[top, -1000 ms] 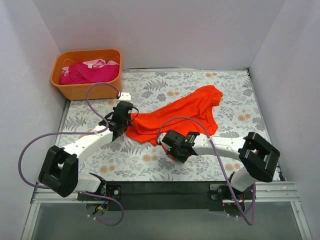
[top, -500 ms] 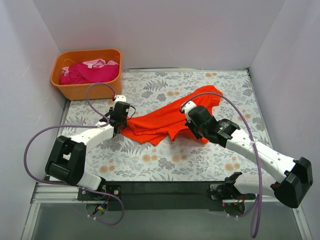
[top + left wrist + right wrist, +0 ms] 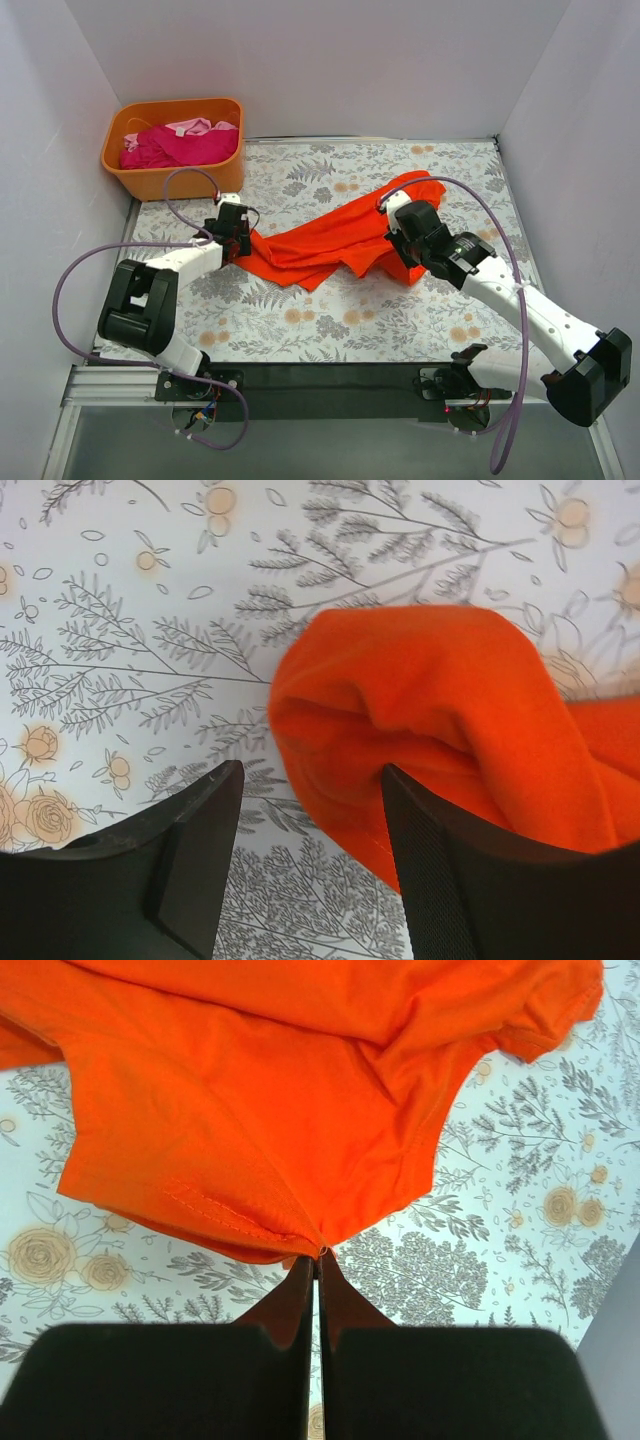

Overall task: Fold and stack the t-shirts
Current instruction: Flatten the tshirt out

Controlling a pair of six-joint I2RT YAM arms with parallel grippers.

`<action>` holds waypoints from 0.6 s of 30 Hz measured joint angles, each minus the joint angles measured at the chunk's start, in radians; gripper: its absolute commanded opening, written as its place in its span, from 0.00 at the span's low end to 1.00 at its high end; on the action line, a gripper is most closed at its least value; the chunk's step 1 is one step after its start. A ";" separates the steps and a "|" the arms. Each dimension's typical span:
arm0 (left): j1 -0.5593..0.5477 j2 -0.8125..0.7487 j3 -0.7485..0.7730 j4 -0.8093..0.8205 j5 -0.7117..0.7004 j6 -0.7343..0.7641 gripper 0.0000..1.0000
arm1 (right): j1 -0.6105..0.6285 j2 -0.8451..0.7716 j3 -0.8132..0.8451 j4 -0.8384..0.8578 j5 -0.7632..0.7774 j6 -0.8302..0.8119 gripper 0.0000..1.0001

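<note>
An orange-red t-shirt [image 3: 330, 238] lies crumpled in a long band across the middle of the floral table. Its left end [image 3: 420, 710] rests bunched on the cloth, just ahead of my left gripper [image 3: 238, 243] [image 3: 310, 820]. That gripper is open and its right finger [image 3: 440, 880] overlaps the fabric's edge. My right gripper [image 3: 408, 245] [image 3: 317, 1260] is shut on a stitched hem of the same t-shirt [image 3: 260, 1140] and holds it lifted above the table near the shirt's right end. More t-shirts, magenta and pale pink [image 3: 175, 142], sit heaped in the orange tub.
The orange plastic tub [image 3: 170, 180] stands at the back left corner. White walls close in the table on the left, back and right. Bare floral cloth [image 3: 330, 320] shows in front of the shirt, between the two arms.
My left gripper has opened and released the shirt's left end, shifting slightly left. My right gripper has swung from the front centre to the right, carrying the hem with it.
</note>
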 measured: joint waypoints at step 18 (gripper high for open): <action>0.107 0.029 0.026 0.038 0.249 -0.061 0.55 | -0.192 -0.063 0.047 0.000 -0.005 -0.016 0.01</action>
